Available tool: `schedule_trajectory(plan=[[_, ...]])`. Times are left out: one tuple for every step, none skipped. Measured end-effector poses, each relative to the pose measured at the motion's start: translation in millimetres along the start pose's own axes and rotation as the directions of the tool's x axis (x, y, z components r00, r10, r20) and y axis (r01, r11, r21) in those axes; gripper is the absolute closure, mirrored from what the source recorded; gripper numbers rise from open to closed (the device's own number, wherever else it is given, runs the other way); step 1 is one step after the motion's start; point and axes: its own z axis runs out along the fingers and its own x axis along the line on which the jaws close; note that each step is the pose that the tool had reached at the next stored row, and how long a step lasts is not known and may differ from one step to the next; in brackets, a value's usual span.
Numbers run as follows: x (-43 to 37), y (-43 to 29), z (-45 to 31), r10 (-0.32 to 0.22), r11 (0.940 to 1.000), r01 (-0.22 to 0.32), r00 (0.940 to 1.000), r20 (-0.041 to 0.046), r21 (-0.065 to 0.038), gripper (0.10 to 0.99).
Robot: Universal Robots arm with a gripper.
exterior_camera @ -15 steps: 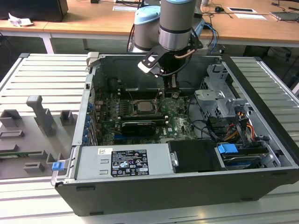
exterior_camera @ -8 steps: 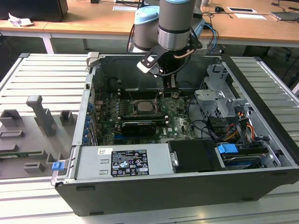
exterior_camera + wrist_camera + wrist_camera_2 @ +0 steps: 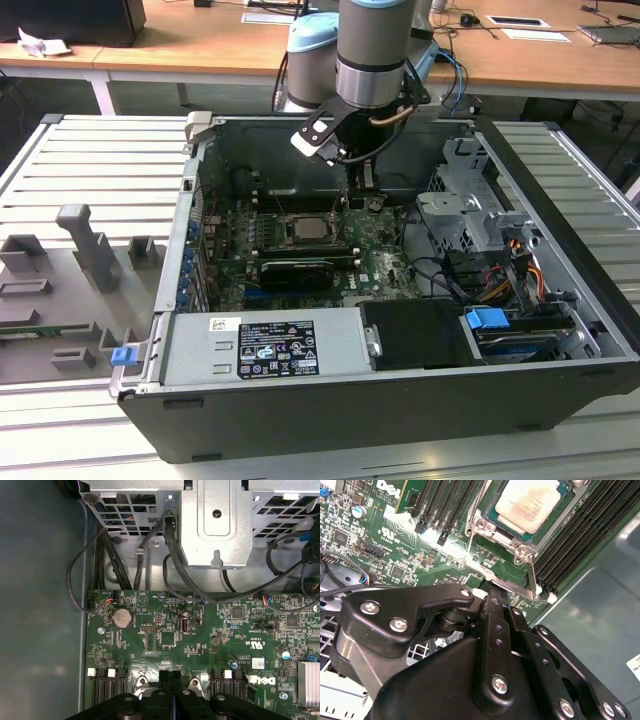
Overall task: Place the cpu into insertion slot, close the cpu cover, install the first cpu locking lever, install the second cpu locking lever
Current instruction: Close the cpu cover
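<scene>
With the cpu (image 3: 307, 229) seated and the cover (image 3: 487, 527) down, the closed gripper (image 3: 343, 195), at the cpu's one o'clock in the exterior view, seems to be working a locking lever (image 3: 533, 577), which calls for steady downward pressure.

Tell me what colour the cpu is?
The cpu is pale silver-beige, clearest in the second wrist view.

Tally: 1 robot arm (image 3: 372, 50) carrying 1 gripper (image 3: 170, 676) with 2 fingers (image 3: 164, 680). 1 open PC case (image 3: 350, 410), 1 motherboard (image 3: 150, 610), 1 cpu (image 3: 527, 502). 2 thin cpu locking levers (image 3: 534, 577) at the socket. 1 silver power supply (image 3: 338, 342) with 2 stickers on it: 1 large dark sticker (image 3: 275, 350), 1 small white sticker (image 3: 222, 325). 1 metal drive cage (image 3: 215, 520), 1 coin cell (image 3: 122, 617), 1 finned heatsink (image 3: 307, 682). 1 grey fixture tray (image 3: 40, 300)
</scene>
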Motion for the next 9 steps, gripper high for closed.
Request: schedule_trajectory(plan=[[0.0,-0.3,0.0,0.0,1.0,0.0,1.0,-0.0002,0.0,0.98],[0.0,-0.7,0.0,0.0,1.0,0.0,1.0,-0.0004,0.0,0.98],[0.0,-1.2,0.0,0.0,1.0,0.0,1.0,-0.0006,0.0,0.98],[0.0,-1.6,0.0,0.0,1.0,0.0,1.0,-0.0006,0.0,0.98],[0.0,-1.9,0.0,0.0,1.0,0.0,1.0,-0.0007,0.0,0.98],[0.0,-2.2,-0.1,0.0,1.0,0.0,1.0,-0.0006,0.0,0.98],[0.0,-2.5,-0.1,0.0,1.0,0.0,1.0,-0.0007,0.0,0.98],[0.0,-2.8,-0.1,0.0,1.0,0.0,1.0,-0.0007,0.0,0.98],[0.0,-3.4,-0.1,0.0,1.0,0.0,1.0,-0.0007,0.0,0.98]])
